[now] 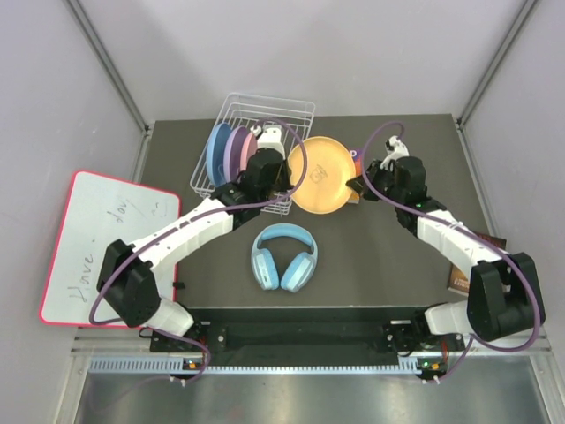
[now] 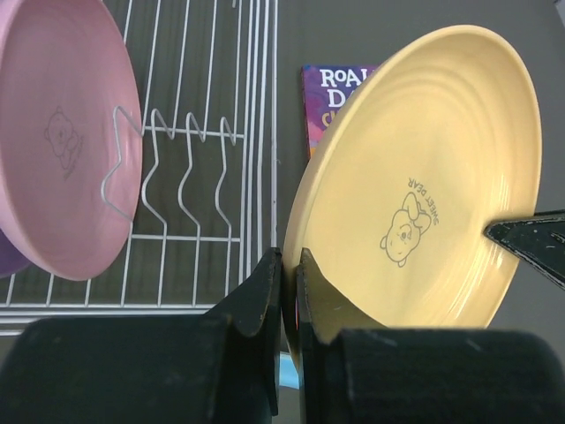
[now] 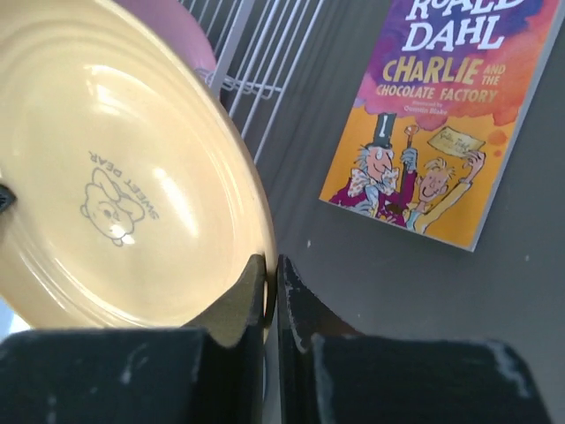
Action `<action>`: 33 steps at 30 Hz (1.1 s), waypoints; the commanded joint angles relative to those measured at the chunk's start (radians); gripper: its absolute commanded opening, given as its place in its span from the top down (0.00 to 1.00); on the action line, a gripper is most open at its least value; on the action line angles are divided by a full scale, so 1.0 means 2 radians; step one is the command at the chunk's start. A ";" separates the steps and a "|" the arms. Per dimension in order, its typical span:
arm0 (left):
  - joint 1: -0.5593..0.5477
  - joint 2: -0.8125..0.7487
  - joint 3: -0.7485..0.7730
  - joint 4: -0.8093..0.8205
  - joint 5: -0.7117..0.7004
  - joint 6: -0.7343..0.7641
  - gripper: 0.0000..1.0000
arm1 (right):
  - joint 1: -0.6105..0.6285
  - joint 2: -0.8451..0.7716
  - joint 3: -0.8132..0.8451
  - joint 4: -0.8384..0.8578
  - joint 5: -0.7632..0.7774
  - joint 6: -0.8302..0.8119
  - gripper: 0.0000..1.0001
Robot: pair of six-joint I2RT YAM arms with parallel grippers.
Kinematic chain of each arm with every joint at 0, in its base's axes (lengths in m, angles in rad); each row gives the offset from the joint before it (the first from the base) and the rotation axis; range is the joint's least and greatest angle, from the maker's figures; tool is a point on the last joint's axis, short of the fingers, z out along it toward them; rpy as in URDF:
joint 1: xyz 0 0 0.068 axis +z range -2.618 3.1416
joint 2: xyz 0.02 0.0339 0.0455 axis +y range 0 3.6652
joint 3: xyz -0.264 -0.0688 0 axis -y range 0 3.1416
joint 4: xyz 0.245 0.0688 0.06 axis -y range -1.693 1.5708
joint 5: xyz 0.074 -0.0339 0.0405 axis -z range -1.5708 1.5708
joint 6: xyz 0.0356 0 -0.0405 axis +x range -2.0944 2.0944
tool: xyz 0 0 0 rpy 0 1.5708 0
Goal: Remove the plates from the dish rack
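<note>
Yellow plate (image 1: 322, 174) in left pincer (image 2: 289, 274), right pincer (image 3: 272, 276); three plates (image 1: 218, 152) racked.

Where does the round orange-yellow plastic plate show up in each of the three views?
Top external: round orange-yellow plastic plate at centre, right of the white wire dish rack.
Left wrist: plate fills the right half, rim pinched by the left hand.
Right wrist: plate fills the left half, rim pinched by the right hand.
Shared landmark: the dish rack, left in the left wrist view, top centre in the right wrist view.
</note>
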 commanded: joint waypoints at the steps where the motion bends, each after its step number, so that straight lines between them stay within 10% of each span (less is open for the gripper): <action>1: -0.003 -0.018 -0.003 0.068 0.047 -0.026 1.00 | 0.002 0.009 -0.001 0.067 -0.052 0.005 1.00; 5: -0.003 -0.019 -0.012 0.068 0.047 -0.019 0.96 | -0.006 -0.006 -0.005 0.065 -0.049 0.009 1.00; 10: -0.003 -0.019 -0.014 0.068 0.030 0.004 0.13 | -0.031 -0.049 -0.002 -0.001 0.030 -0.002 1.00; 22: 0.003 -0.040 -0.025 0.057 -0.107 0.105 0.01 | -0.246 -0.180 -0.053 -0.215 0.089 -0.045 1.00; 33: 0.097 -0.033 -0.051 0.094 -0.092 0.132 0.01 | -0.276 -0.054 -0.054 -0.165 0.068 -0.055 1.00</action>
